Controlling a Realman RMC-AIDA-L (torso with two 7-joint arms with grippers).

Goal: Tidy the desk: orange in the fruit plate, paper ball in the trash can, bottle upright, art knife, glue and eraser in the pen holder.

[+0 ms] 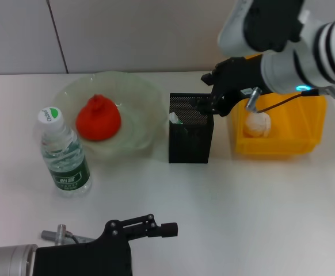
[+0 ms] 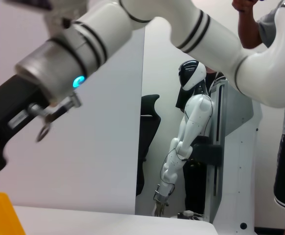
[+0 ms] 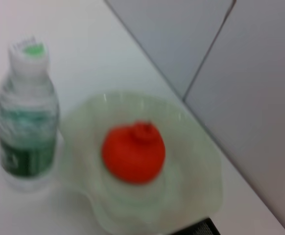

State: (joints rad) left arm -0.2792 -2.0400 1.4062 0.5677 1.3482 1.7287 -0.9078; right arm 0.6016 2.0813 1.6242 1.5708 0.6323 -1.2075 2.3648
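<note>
The orange (image 1: 98, 118) (image 3: 133, 152) lies in the glass fruit plate (image 1: 141, 100) (image 3: 194, 186). Left of the plate the bottle (image 1: 64, 152) (image 3: 27, 110) stands upright. A paper ball (image 1: 257, 123) rests inside the yellow trash can (image 1: 282, 141). The black mesh pen holder (image 1: 190, 141) holds something white and green (image 1: 175, 119); I cannot make out the art knife, glue or eraser as such. My right gripper (image 1: 209, 103) hangs over the holder's right rim. My left gripper (image 1: 162, 225) is held well above the near table edge, open and empty.
The right arm (image 2: 132, 29) reaches across the trash can. A corner of the trash can (image 2: 0, 210) shows in the left wrist view. A grey wall panel stands behind the table, and another robot (image 2: 189, 132) and a person (image 2: 284, 98) are beyond it.
</note>
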